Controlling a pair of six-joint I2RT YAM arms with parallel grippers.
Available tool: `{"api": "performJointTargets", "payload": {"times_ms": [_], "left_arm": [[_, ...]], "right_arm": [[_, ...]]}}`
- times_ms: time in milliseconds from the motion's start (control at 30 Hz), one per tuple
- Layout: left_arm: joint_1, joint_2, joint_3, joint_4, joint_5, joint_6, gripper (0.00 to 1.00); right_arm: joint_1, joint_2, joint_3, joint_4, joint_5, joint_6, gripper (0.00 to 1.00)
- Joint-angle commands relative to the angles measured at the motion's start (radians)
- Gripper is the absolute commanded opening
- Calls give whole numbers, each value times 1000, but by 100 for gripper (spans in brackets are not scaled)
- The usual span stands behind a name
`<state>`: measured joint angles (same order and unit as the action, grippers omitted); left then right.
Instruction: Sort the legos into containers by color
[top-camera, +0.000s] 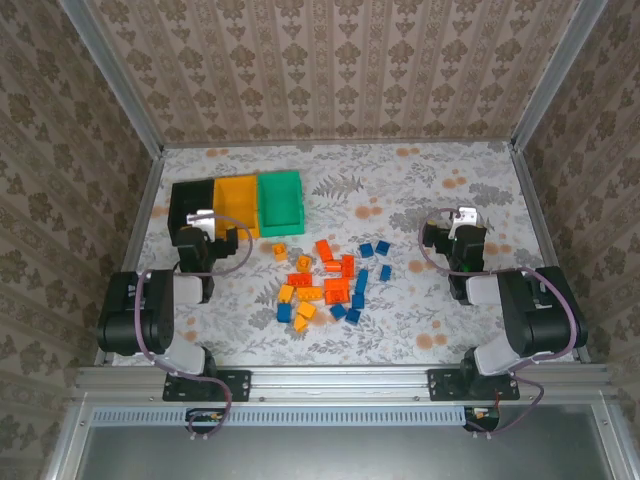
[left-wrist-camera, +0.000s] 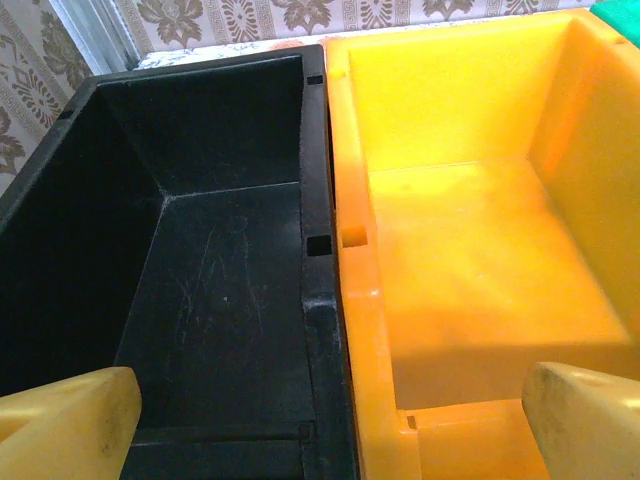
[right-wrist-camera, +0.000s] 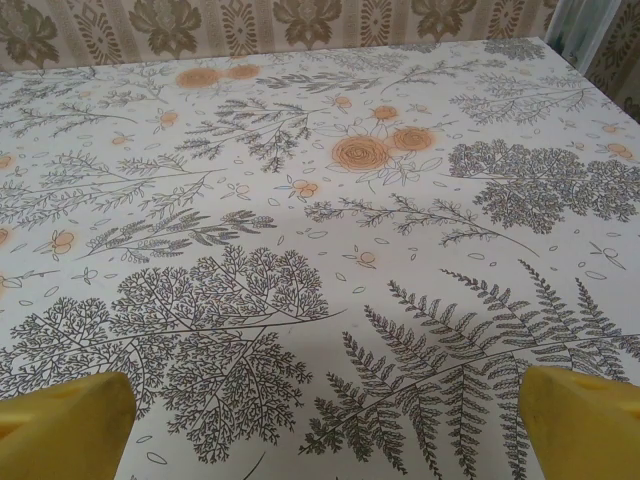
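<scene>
Roughly mid-table, showed legos (top-camera: 328, 280) packed close, several touching, near the bins (top-camera: 238, 200) at back left. Caught left gripper (left-wrist-camera: 330, 425) gaping above black and yellow bins, right gripper (right-wrist-camera: 325, 425) gaping above tablecloth (right-wrist-camera: 300, 150), both empty. Risked nudging neighbours, confusing similar oranges.

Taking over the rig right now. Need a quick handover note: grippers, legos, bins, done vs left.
Left gripper: open, holding nothing, over the near edge of the black bin and the yellow-orange bin.
Right gripper: open, holding nothing, above bare tablecloth.
Legos: loose in one mixed scatter mid-table, right of and nearer than the bins.
Bins: black, yellow-orange and green bin in a row, back left. No brick seen in any.
Done: nothing sorted.
Left: every brick.
</scene>
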<state>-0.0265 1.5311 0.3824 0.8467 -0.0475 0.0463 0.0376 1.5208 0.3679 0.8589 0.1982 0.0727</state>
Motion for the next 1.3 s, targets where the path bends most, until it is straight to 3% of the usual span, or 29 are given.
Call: {"api": "performJointTargets", "payload": {"times_ms": [0, 833, 1067, 1267], "left_arm": [[1, 9, 21, 18, 19, 15, 100], [14, 8, 23, 14, 44, 9, 100], [-29, -205, 59, -214, -60, 19, 100], [-30, -334, 69, -286, -107, -89, 100]], "right_arm": [[5, 12, 23, 29, 12, -18, 100], [-8, 3, 27, 22, -16, -11, 100], [30, -180, 175, -417, 124, 51, 100], [167, -204, 274, -557, 337, 99, 100]]}}
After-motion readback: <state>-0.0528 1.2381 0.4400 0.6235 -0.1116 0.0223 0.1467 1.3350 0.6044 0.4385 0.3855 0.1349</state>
